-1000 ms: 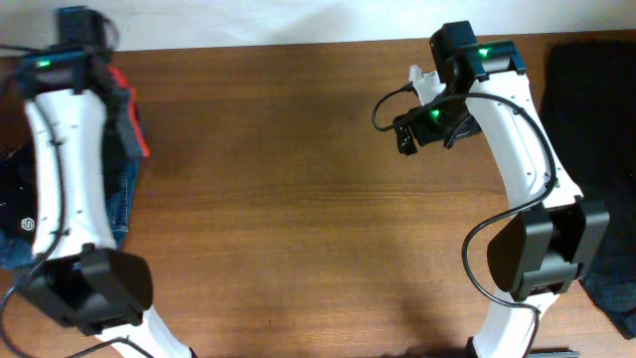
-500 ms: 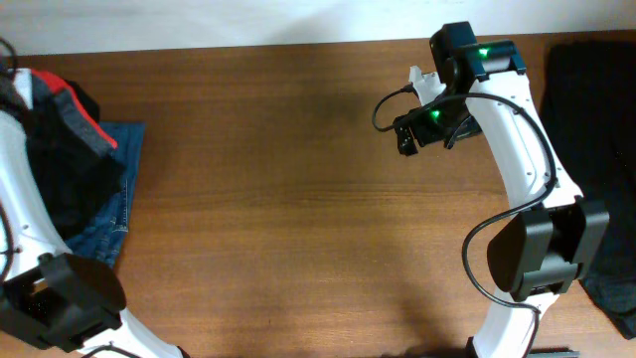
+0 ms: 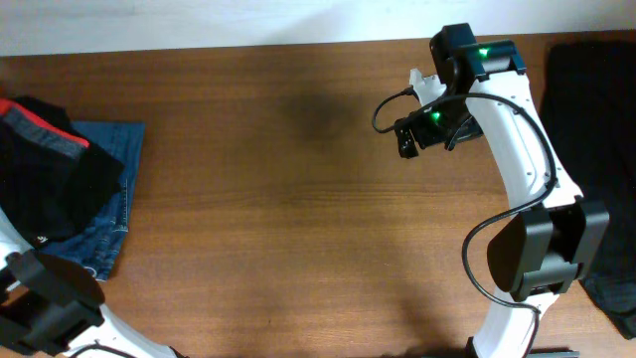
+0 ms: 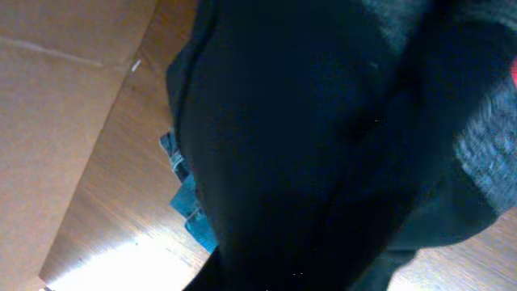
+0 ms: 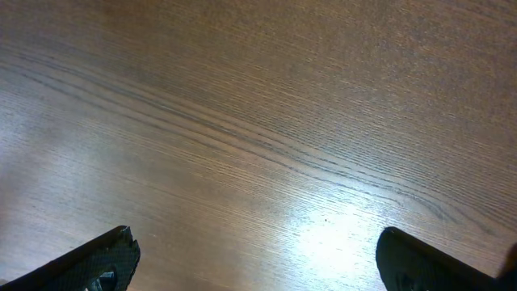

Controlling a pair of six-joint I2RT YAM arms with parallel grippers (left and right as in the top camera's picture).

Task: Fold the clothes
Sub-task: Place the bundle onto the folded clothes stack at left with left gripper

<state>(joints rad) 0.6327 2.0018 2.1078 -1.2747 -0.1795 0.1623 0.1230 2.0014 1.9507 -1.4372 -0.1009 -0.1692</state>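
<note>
The black trousers with a red-orange and grey waistband lie bunched at the table's far left, on top of the blue denim jeans. In the left wrist view the black trousers fill most of the frame and hide my left fingers; a strip of the jeans shows under them. The left gripper is off the overhead frame to the left, and the cloth has travelled with it. My right gripper is open and empty above bare wood at the back right.
Another black garment lies along the right edge of the wooden table. The left arm's base stands at the front left and the right arm's base at the front right.
The left arm has swung left out of the overhead view, dragging the black trousers leftward over the jeans. The right arm has not moved.
</note>
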